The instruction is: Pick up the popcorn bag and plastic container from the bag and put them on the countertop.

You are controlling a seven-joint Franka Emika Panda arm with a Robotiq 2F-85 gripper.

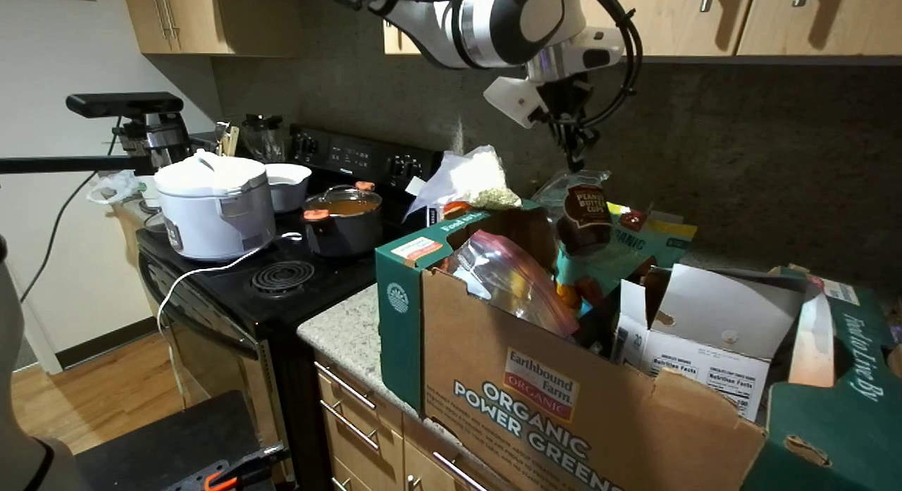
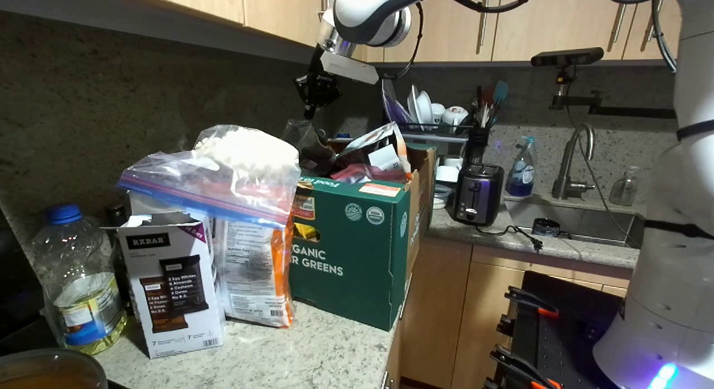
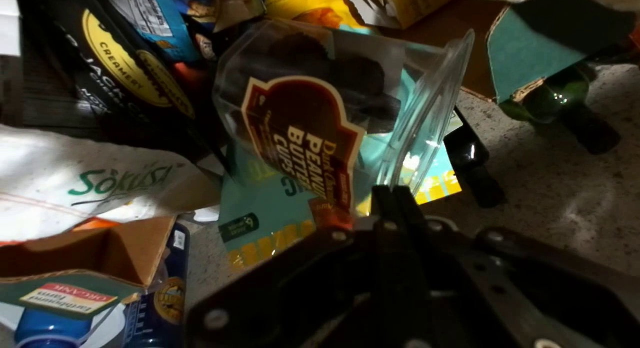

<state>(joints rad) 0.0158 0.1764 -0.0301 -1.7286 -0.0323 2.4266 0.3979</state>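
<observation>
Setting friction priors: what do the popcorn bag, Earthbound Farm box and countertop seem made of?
Popcorn bag: clear, glossy plastic film, by the looks; pale contents show through, with highlights and wrinkles.
Earthbound Farm box: looks like cardboard, fairly matte; plain brown side, torn edges, printed green end.
Countertop: hard, smooth-looking, speckled light grey; stone or stone-look laminate, can't tell which.

A kitchen around me, counter (image 2: pixel 329 350), stove (image 1: pixel 324 290) with pot (image 1: pixel 345 230), sink (image 2: pixel 591 221) and tap (image 2: pixel 564 168), toaster (image 2: pixel 478 196), dish rack (image 2: pixel 432 137), wall cupboards (image 2: pixel 435 26)

there is one popcorn bag (image 2: pixel 251 152), one bag of peanut butter cups (image 3: pixel 305 131), one toaster (image 2: pixel 478 196), one white cooker (image 1: pixel 215 213), and one dark pot (image 1: pixel 344 232) with two orange handles (image 1: pixel 317 214).
</observation>
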